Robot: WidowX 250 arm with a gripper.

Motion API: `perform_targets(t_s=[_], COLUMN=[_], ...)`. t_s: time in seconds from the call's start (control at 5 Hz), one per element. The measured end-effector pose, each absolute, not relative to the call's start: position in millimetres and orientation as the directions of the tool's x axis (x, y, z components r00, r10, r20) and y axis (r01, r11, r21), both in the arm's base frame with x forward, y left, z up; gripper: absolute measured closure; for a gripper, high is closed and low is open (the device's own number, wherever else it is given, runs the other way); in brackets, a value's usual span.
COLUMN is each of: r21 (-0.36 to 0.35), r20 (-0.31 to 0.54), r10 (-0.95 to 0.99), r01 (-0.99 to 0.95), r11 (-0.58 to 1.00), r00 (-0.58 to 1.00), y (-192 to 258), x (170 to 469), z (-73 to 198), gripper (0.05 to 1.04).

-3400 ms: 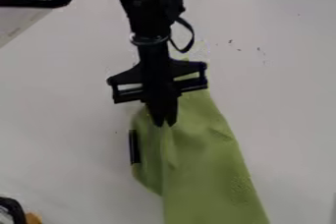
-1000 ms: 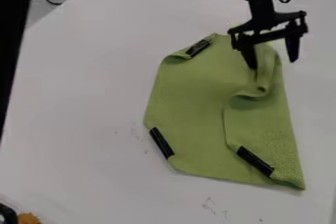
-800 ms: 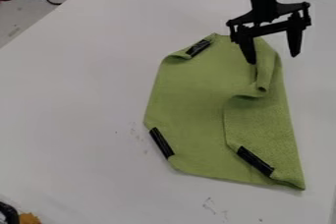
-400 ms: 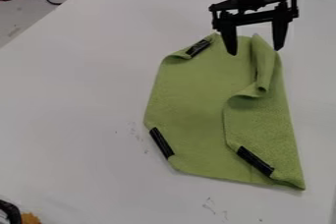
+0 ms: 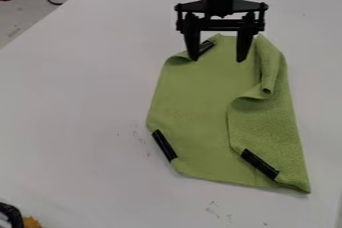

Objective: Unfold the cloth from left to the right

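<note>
Clock directions as seen in view. Green cloth [image 5: 190,97] lies on the white table [image 5: 80,97], offset toward 3 o'clock. Its folded flap, along the 3 o'clock side, hides the layer beneath; the inside of the roll is hard to make out. Black strip [image 5: 206,46] near the cloth's 12 o'clock end is partly covered by one finger. Dark item [image 5: 9,217] and orange piece [image 5: 31,222] are cut off at 7 o'clock; identity unclear.

Arm enters from 12 o'clock, cut off by the frame. Gripper [image 5: 218,60] hangs upright, fingers apart, tips over the cloth's upper end; contact cannot be told.
</note>
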State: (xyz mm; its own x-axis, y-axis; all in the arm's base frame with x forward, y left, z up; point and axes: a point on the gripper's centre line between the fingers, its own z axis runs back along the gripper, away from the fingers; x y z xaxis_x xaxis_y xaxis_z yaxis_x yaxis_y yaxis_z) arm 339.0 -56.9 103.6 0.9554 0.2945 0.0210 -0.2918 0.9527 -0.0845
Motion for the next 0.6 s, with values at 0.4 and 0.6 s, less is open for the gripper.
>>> perform_targets(t_s=[0.4,0.6], r21=[-0.023,0.023], r20=[0.055,0.075], r10=[0.371,0.395], r01=[-0.371,-0.397], r11=[0.928,0.917], r00=[0.927,0.916], y=[-2.9,21.0], x=[317.2,300.2], z=[96.1,105.8], gripper=[0.083,0.083])
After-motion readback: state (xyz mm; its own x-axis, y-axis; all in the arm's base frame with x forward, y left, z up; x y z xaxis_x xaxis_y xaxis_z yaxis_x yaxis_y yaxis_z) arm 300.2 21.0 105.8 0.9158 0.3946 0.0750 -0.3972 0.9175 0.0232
